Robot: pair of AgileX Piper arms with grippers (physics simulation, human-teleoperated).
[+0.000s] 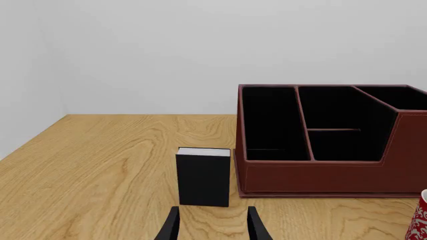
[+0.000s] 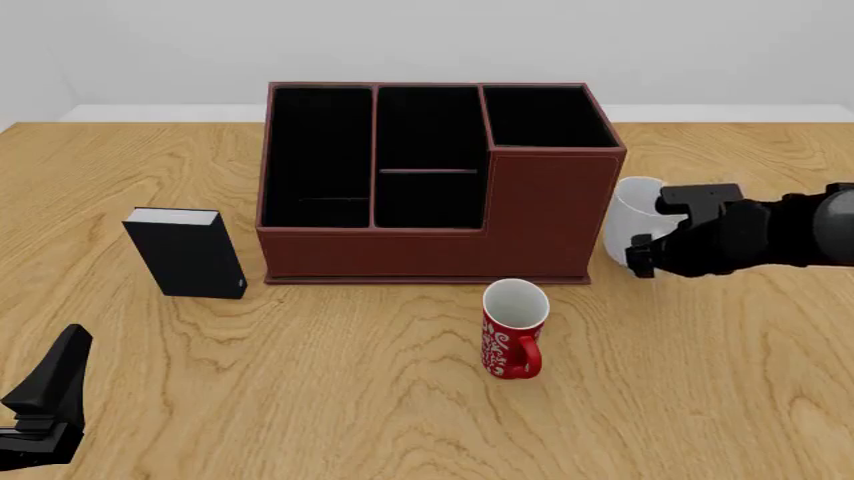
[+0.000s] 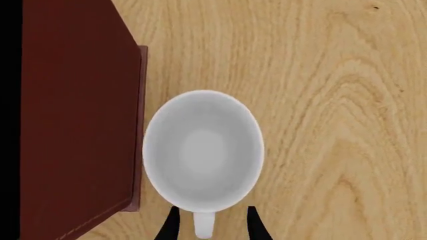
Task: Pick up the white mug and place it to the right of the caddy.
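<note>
Ahead of my left wrist camera, my left fingers (image 1: 212, 225) stand spread with nothing between them, low over the wooden counter (image 1: 100, 165); just past them a small black box (image 1: 203, 176) stands upright, and beside it sits the caddy (image 1: 331, 170), its black-lined compartments open toward me, with a sliver of the red mug (image 1: 418, 220) at the edge. From the front camera, my left gripper (image 2: 47, 400) hangs low at the near left corner, well apart from everything. The caddy (image 2: 434, 185) fills the middle, the black box (image 2: 187, 252) near its left side, the red mug (image 2: 513, 328) upright just in front of it. The white mug (image 2: 634, 225) stands upright just beside the caddy's right wall, mouth up, and my right gripper (image 2: 661, 238) is at its right side. Looking straight down from my right wrist camera, the white mug (image 3: 203, 150) shows its round open mouth, its axis vertical, close beside the caddy's wall (image 3: 80, 115); its handle points back toward me and lies between my right fingers (image 3: 212, 225), which are spread either side of it without visibly touching.
</note>
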